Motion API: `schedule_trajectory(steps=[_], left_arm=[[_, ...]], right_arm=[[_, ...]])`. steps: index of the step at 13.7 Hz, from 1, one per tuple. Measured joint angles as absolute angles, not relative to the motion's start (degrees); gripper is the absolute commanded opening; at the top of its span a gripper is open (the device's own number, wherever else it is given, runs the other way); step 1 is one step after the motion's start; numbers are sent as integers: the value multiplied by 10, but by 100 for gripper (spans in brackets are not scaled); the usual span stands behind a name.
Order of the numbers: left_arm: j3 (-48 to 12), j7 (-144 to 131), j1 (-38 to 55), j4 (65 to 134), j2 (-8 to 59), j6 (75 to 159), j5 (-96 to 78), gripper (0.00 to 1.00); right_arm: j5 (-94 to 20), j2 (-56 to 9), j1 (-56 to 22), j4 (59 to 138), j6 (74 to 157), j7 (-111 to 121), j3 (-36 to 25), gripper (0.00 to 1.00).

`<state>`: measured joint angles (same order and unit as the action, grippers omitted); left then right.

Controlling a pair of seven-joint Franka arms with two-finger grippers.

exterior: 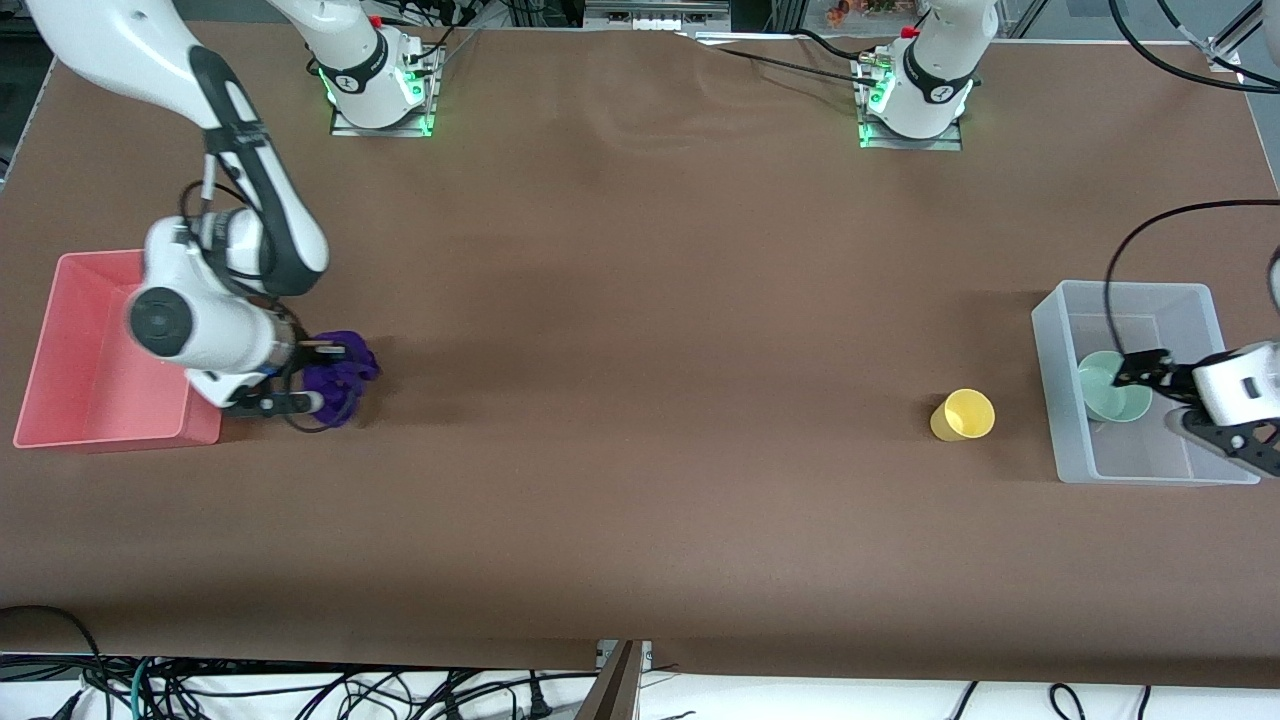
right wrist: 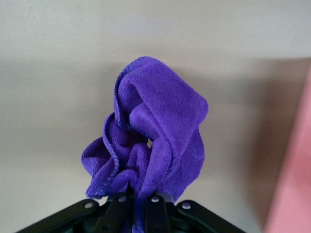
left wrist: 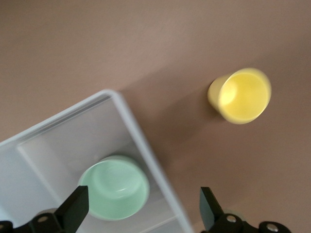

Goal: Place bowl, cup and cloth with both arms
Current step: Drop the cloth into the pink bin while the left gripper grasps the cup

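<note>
The purple cloth [exterior: 342,378] [right wrist: 155,126] is bunched above the table beside the pink bin. My right gripper [exterior: 322,378] [right wrist: 138,200] is shut on its lower folds. The pale green bowl [exterior: 1110,388] [left wrist: 114,187] sits inside the clear bin. My left gripper [exterior: 1160,400] [left wrist: 143,211] hangs open above it, with one finger over the bowl's edge and the other outside the bin wall, holding nothing. The yellow cup [exterior: 964,415] [left wrist: 240,94] stands on the table a short way from the clear bin, toward the middle of the table.
A pink bin [exterior: 90,350] [right wrist: 291,170] stands at the right arm's end of the table. A clear plastic bin [exterior: 1048,385] [left wrist: 141,141] stands at the left arm's end. Brown table covering stretches between them.
</note>
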<state>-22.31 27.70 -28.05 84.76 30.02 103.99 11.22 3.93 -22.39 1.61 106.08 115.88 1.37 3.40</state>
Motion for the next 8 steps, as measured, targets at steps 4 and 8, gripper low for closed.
schedule_trajectory(steps=[4, 8], left_arm=[[-248, 149, -248, 872, 334, 1071, 112, 95], [-246, 132, -252, 907, 387, 1136, 112, 48]], right_arm=[[46, -182, 22, 934, 953, 180, -68, 0], [62, -196, 34, 919, 946, 363, -183, 0]])
